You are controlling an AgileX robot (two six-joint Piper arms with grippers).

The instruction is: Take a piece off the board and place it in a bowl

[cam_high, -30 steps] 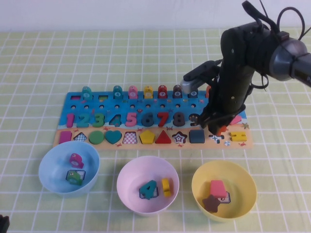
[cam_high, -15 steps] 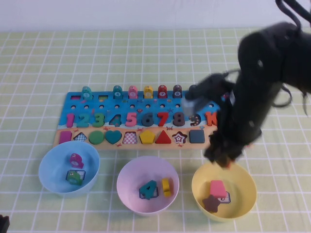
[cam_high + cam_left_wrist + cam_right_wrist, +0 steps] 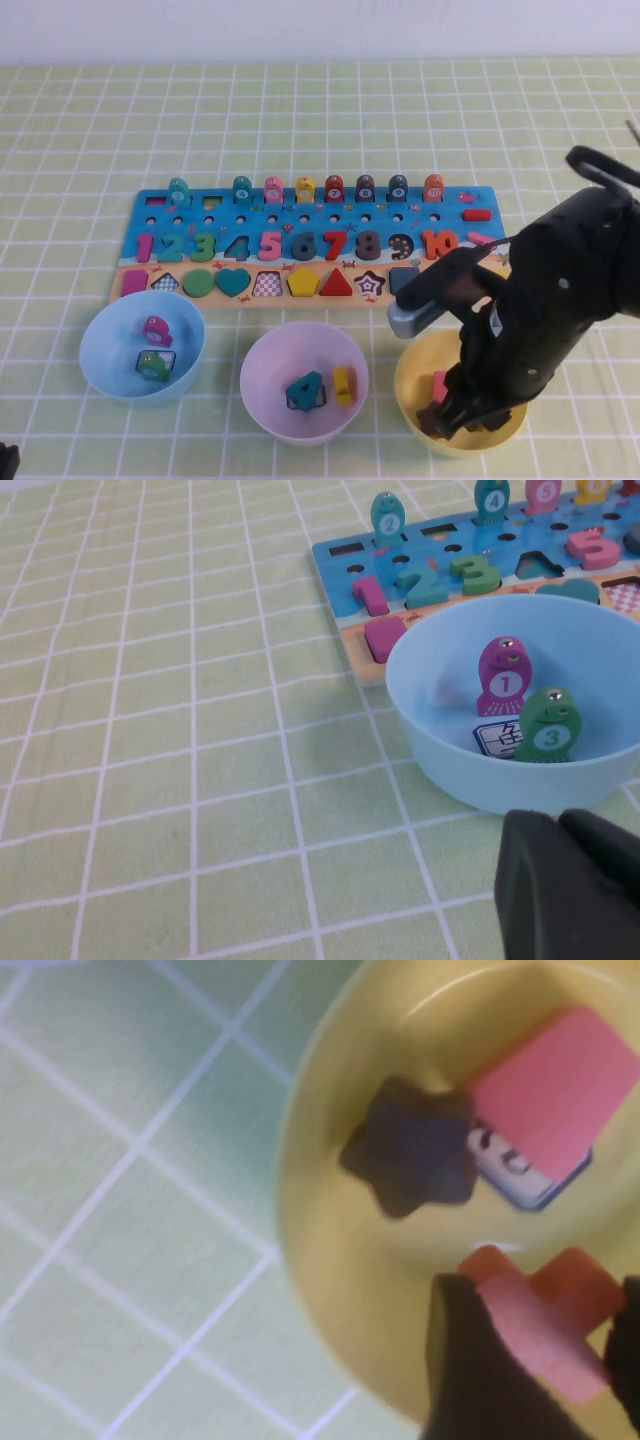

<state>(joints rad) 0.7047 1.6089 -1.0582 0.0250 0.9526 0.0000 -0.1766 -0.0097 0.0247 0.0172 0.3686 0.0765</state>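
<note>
Three bowls sit in a row just in front of the board (image 3: 310, 245): a light blue bowl (image 3: 141, 349) toward its left end, a pale pink bowl (image 3: 304, 381) before its middle and the yellow bowl (image 3: 412, 400) toward its right end. The right gripper (image 3: 462, 412) hangs down inside the yellow bowl, on the side away from the board, and the right wrist view shows its dark fingers (image 3: 470, 1370) pinching the piece (image 3: 540, 1315), which is held just above the bowl's inner wall (image 3: 330, 1250). Beside the piece, on the bowl's floor, lie a dark brown star (image 3: 415, 1148) and a pink block (image 3: 552, 1092) resting on a small printed tile. The left gripper (image 3: 570, 885) hangs well above the checked cloth (image 3: 180, 780), just outside the light blue bowl on the side away from the board; whether it is spread or pressed together I cannot tell.
</note>
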